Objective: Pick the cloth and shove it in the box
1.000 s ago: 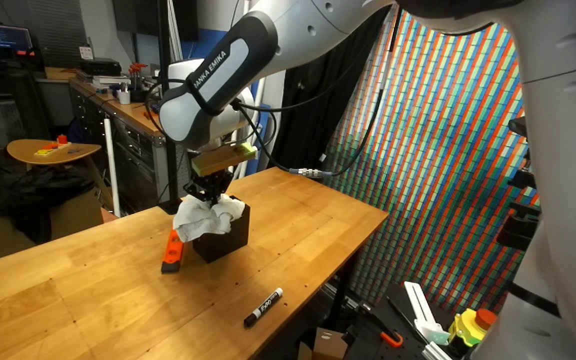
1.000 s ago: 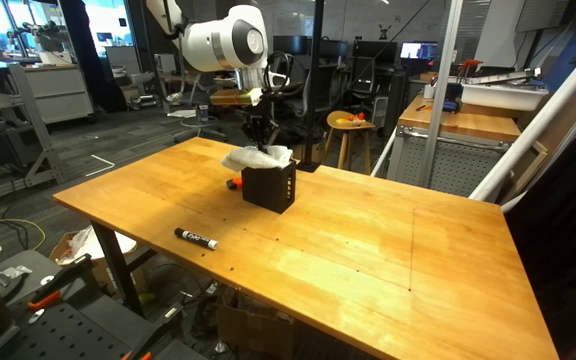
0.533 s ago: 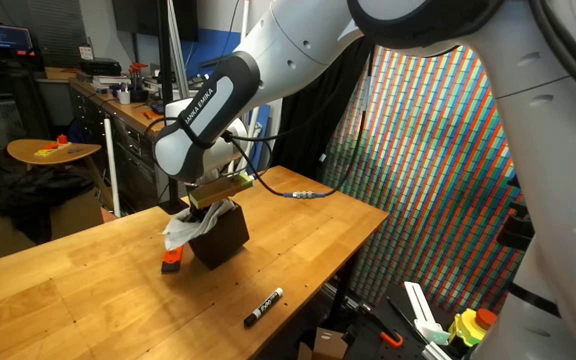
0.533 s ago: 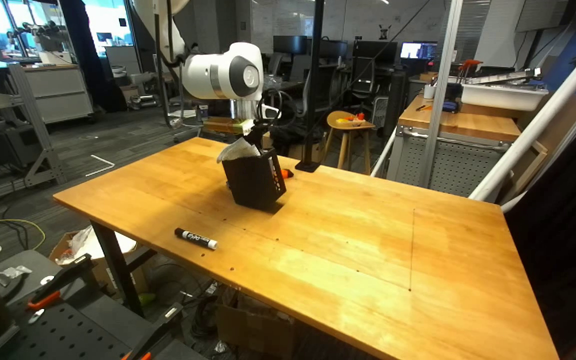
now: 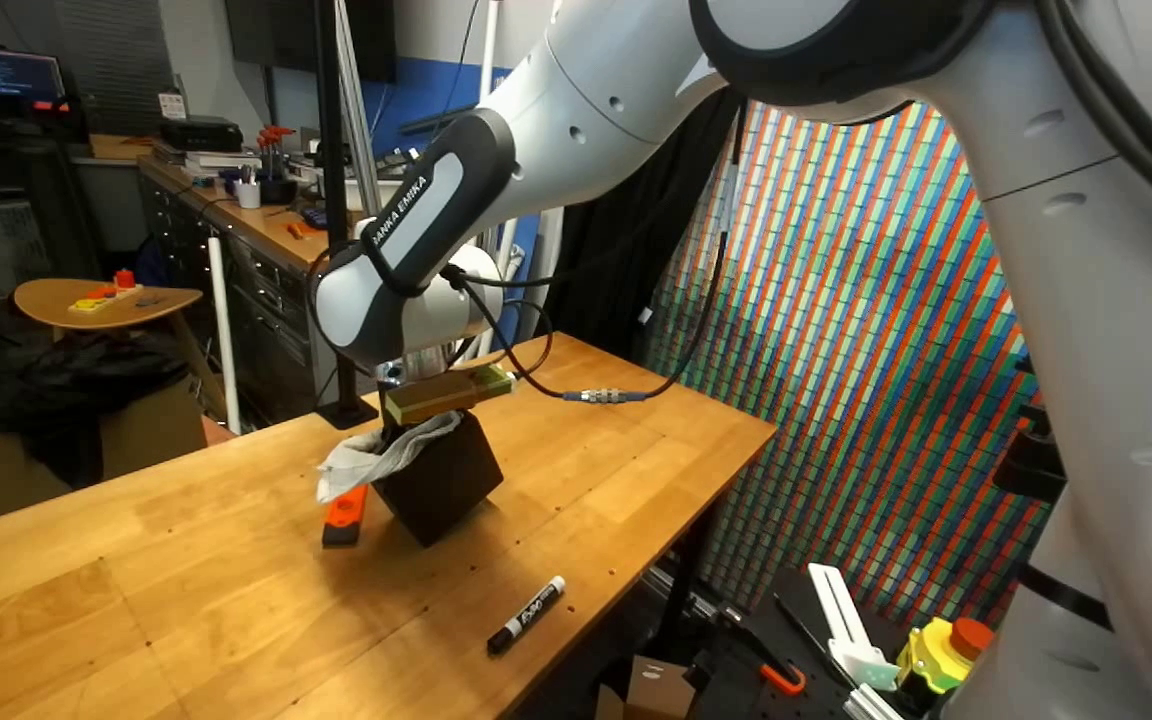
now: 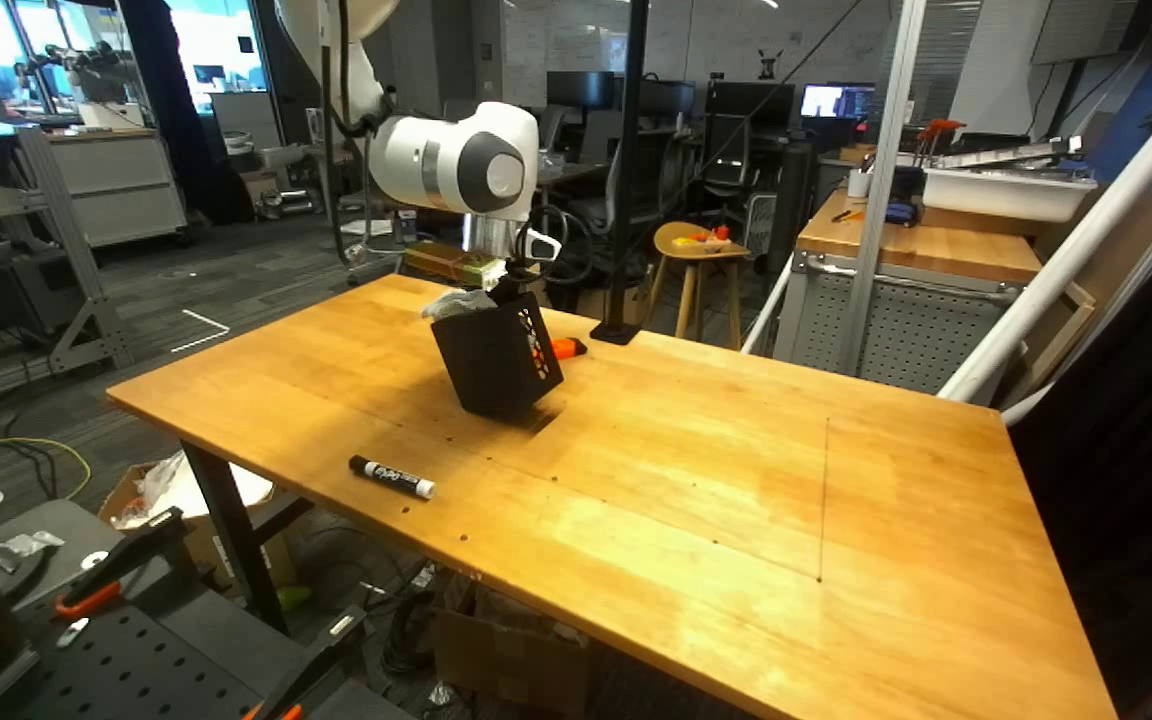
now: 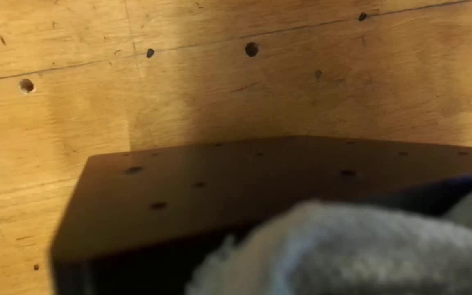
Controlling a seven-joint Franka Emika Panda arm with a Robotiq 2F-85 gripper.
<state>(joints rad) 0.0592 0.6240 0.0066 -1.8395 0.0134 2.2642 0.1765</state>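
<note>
The black box [image 5: 448,488] stands tilted on the table in an exterior view, and it also leans in an exterior view [image 6: 496,358], with one bottom edge lifted. The whitish cloth [image 5: 376,462] is partly in the box's mouth and partly hanging over its rim; a bit of it shows above the rim in an exterior view [image 6: 456,303]. It fills the lower part of the wrist view [image 7: 355,250], blurred. My gripper [image 6: 508,288] is down in the box's mouth, pressed in among the cloth. Its fingers are hidden by the box and cloth, so their opening does not show.
An orange level [image 5: 344,515] lies right beside the box; it also shows behind the box [image 6: 568,348]. A black marker [image 5: 526,615] lies near the edge of the wooden table [image 5: 186,570]. A black upright pole [image 6: 626,200] stands at the table's edge behind the box.
My gripper has gone down from above the box into its mouth, pushing the cloth in. The box has gone from upright to tilted, and leans slightly more over the last half second.
</note>
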